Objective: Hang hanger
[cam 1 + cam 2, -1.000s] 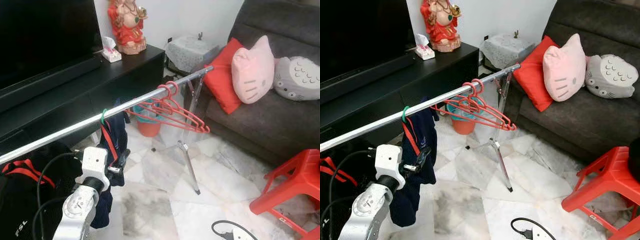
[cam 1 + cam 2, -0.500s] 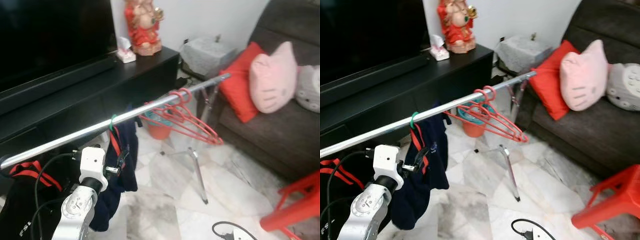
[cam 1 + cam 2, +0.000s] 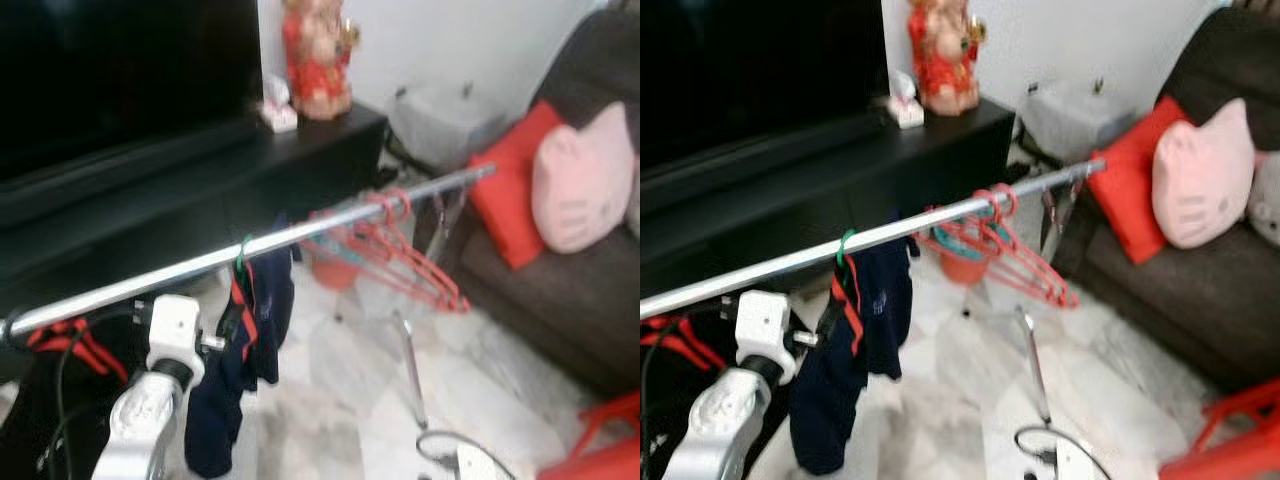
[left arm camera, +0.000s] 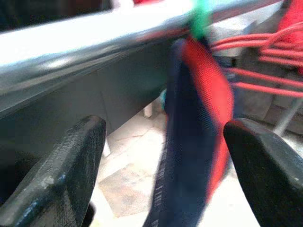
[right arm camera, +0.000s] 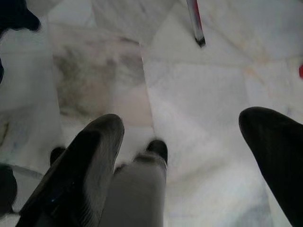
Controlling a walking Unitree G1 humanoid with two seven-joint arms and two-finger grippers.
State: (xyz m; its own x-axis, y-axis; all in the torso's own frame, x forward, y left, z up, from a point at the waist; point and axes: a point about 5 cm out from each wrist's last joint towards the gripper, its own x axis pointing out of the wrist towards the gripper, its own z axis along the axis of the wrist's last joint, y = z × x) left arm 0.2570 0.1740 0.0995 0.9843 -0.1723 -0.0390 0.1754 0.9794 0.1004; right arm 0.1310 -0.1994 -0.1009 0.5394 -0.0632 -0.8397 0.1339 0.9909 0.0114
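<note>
The green hanger is hooked over the silver rail, and a dark navy garment with red trim hangs from it down toward the marble floor. In the left wrist view the green hook sits on the rail above the fingers, with the garment dropping through the gap between them. The left gripper is spread wide: its fingers stand apart on either side of the cloth and neither visibly presses on it, so it holds nothing. From the head views the left arm is raised just beside the garment, below the rail.

Judged from this, the main step looks done: the hook bears on the rail and the garment hangs by its own weight. What appears left is for the left arm to draw clear without snagging the cloth.

Farther along the rail, well beyond the fingers, a bunch of red hangers hangs empty near the rail's end, above the stand's leg. More dark clothing with red straps hangs on the near side of the arm.

The right gripper points down at the bare floor, its fingers wide apart and empty; the arm is moving. The head views are blurred, so fine detail of the hook's seating cannot be told.
</note>
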